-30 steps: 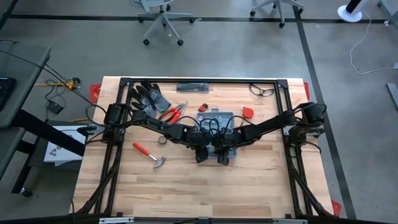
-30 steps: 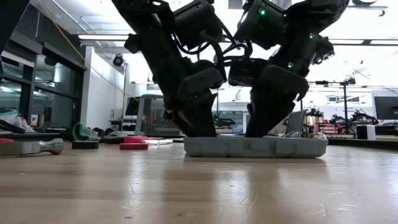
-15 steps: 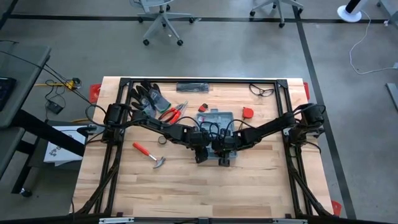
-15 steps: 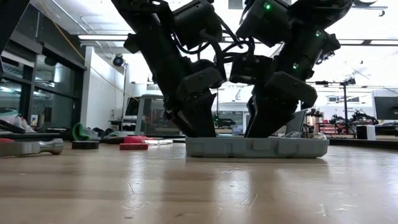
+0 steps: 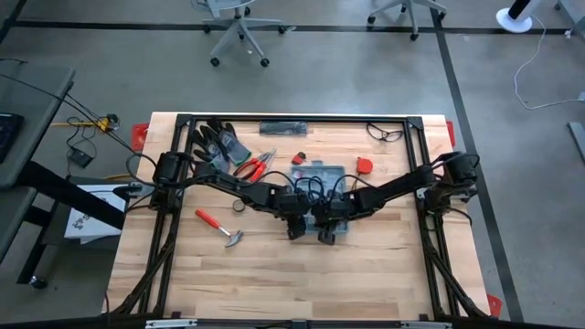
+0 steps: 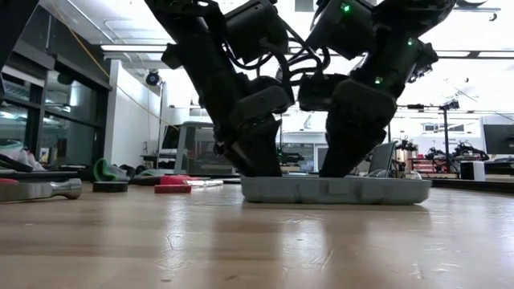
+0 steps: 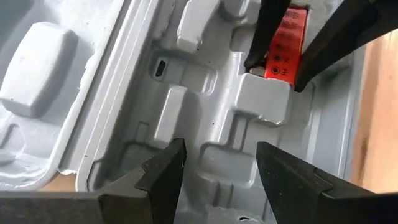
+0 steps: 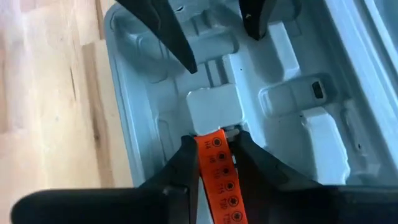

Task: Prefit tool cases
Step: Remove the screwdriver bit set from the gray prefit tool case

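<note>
Blue-grey plastic fills both of my wrist views: the tool case (image 5: 318, 183) lies open and flat near the middle of the wooden surface (image 5: 274, 265), its moulded recesses facing up. My right claw (image 8: 214, 155) reaches down into the case and pinches an orange strip (image 8: 219, 180) printed with dark round marks, one finger on either side of it, the strip's end meeting a raised rectangular block in the moulding. My left claw (image 7: 217, 165) hangs just above the same half of the case with its fingers spread and nothing between them; from that wrist I see the other claw holding the orange strip (image 7: 285, 43) opposite me. From table height both arms come down onto the case (image 6: 333, 190), side by side. Elsewhere on the surface lie a red-handled hammer (image 5: 219, 228) off to my left, red-handled pliers (image 5: 253, 166) and dark gloves (image 5: 218, 142) toward the far left corner, a small red object (image 5: 365, 165) just beyond the case, and a pair of glasses (image 5: 386, 133) near the far edge.
</note>
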